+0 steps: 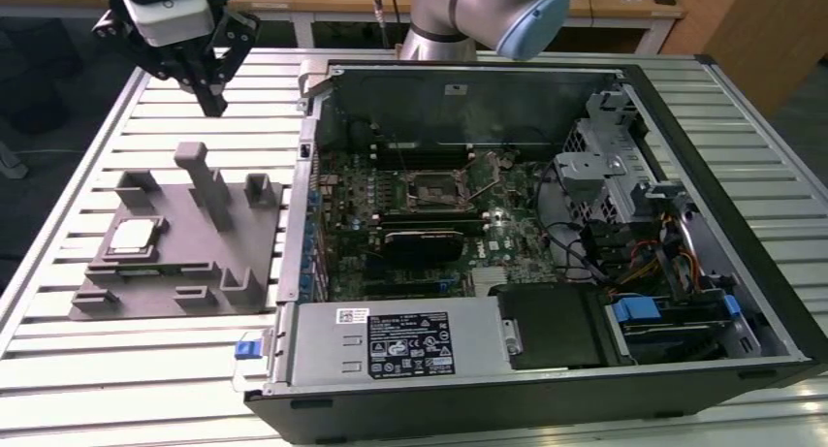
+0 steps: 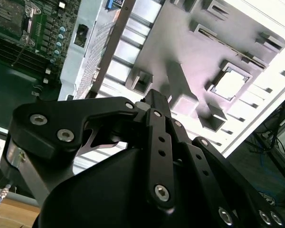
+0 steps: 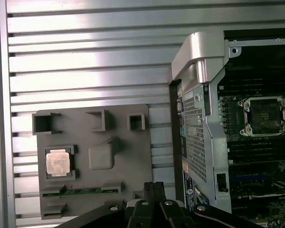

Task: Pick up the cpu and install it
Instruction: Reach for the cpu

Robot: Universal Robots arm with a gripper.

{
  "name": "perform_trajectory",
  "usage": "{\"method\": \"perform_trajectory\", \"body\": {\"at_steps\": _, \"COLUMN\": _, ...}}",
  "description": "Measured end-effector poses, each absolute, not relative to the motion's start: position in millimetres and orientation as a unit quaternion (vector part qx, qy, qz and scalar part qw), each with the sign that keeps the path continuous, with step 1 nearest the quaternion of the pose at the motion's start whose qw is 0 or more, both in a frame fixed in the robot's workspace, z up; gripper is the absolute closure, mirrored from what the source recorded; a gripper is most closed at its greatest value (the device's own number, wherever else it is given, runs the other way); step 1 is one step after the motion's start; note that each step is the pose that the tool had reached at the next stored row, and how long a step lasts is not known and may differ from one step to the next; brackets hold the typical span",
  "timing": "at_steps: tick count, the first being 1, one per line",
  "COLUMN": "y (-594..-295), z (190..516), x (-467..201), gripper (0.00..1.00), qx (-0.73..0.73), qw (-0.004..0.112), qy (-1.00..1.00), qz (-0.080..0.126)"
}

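The small, flat, silvery-topped square cpu (image 1: 132,236) is lying in a recess of the grey plastic tray (image 1: 181,297), probably to keep it squared for picking. The black 2-fingered gripper (image 1: 212,103) is hovering well apart from it, fingers together and empty. In the open black computer case (image 1: 544,379), the socket (image 1: 433,187) is sitting bare and facing upward.

The jaws are matt black. Below them, the cpu (image 3: 57,162) has a pale silvery top with a darker rim and sits on a plain grey tray (image 3: 128,156). The worktop (image 3: 85,57) is silver with ribbed stripes. Off to the jaws' side, the motherboard (image 1: 518,234) is green inside a black case (image 1: 544,408).
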State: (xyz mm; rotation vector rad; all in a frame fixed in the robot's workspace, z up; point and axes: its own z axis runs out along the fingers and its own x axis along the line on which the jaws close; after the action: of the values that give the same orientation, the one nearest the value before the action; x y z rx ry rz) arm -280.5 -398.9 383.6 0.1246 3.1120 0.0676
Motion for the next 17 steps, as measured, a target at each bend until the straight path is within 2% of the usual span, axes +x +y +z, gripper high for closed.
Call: {"method": "perform_trajectory", "body": {"at_steps": 17, "y": -396.6, "z": 371.8, "x": -313.3, "gripper": 0.89, "qx": 0.040, "qw": 0.013, "qy": 0.999, "qz": 0.022}}
